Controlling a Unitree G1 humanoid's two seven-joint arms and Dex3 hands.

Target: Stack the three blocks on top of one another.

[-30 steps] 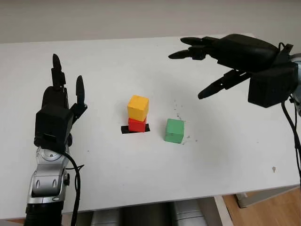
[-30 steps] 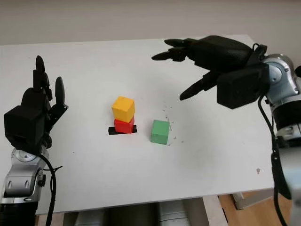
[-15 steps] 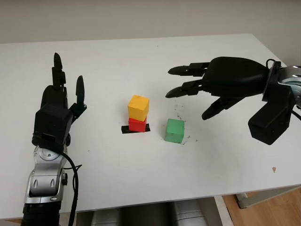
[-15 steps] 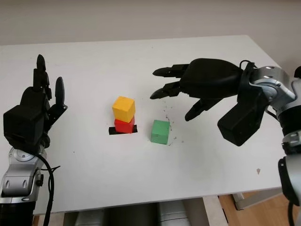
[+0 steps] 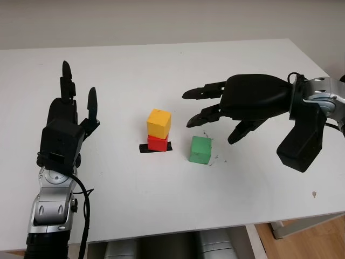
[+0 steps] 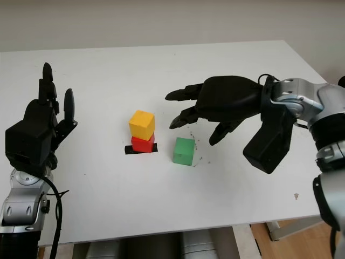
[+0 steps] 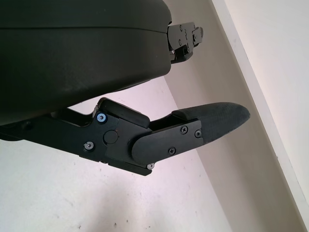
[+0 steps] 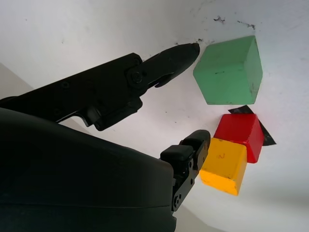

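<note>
Left hand (image 5: 67,121) is raised over the desk's (image 5: 161,199) left side, open, holding nothing. Yellow block (image 5: 158,122) sits on red block (image 5: 157,143), which is on a black patch (image 5: 143,149). Green block (image 5: 200,149) is on the desk just beside them, below the open, empty right hand (image 5: 215,110).

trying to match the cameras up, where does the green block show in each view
Left eye view: the green cube-shaped block lies on the white table, right of centre, below the open right hand.
Right eye view: near centre, same spot beside the stack.
Left wrist view: not seen here.
Right wrist view: near one edge, just past the fingers.
Shared landmark: the yellow block on the red block.
</note>
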